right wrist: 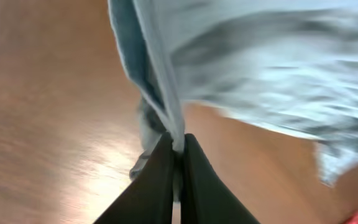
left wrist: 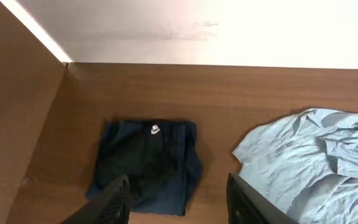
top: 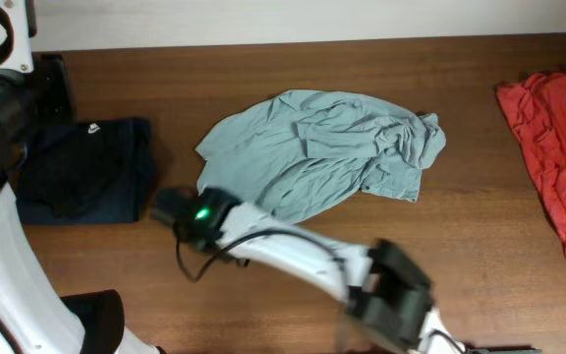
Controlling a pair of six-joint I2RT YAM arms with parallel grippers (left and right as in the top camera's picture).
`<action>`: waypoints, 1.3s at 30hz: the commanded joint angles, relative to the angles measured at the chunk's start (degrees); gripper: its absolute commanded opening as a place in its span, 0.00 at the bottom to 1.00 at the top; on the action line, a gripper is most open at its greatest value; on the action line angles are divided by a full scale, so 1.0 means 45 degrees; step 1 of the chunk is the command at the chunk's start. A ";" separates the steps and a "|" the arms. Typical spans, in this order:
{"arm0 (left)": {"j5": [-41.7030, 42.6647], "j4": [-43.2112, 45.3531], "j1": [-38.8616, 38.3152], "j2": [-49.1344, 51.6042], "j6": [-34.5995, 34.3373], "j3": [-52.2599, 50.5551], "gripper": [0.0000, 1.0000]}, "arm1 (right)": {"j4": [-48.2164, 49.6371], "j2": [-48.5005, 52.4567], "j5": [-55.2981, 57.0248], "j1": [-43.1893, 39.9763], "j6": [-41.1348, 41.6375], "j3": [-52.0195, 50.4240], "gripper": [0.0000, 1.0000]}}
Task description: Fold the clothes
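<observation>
One pale blue shirt [top: 312,152], one navy garment [top: 86,172] (folded), one red cloth [top: 558,138]

The right arm [top: 293,254] stretches low from lower right toward the left, the right gripper [right wrist: 178,146] pinched tight on a fold of pale blue shirt [right wrist: 260,56]. The left arm [top: 3,265] stands tall at the left edge, the left gripper [left wrist: 178,180] half open.

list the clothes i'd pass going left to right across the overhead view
dark navy garment → light blue shirt → red garment
</observation>
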 commanded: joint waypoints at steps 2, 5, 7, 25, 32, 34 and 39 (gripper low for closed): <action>0.0151 0.0034 0.0053 -0.0131 -0.0170 -0.0262 0.50 | -0.1073 -0.2686 0.1734 -0.1719 0.0461 0.0559 0.04; 0.0753 0.0029 0.0053 -0.0131 -0.0165 -0.0782 0.50 | -0.2050 -0.3560 0.1719 -0.3356 0.0675 0.0559 0.04; 0.1302 0.0073 0.0049 -0.0131 -0.0160 -0.1409 0.50 | -0.2433 -0.4046 0.1715 -0.4342 0.0675 0.0559 0.04; 0.7125 0.6611 -0.2764 -0.0121 0.2331 -1.4144 0.46 | -0.2137 -0.4862 -0.0350 -0.6465 -0.0670 0.0559 0.04; 0.4318 1.0987 -0.5605 -0.0068 0.2293 -1.7544 0.55 | -0.2132 -0.4862 -0.0573 -0.6533 -0.0670 0.0559 0.04; 0.3915 1.1298 -0.6047 0.0131 0.2273 -1.7928 0.55 | -0.2132 -0.4862 -0.0578 -0.6533 -0.0670 0.0559 0.04; 0.3721 1.2628 -0.6227 0.1608 0.2132 -1.8122 0.54 | -0.2127 -0.4862 -0.0583 -0.6533 -0.0423 0.0559 0.04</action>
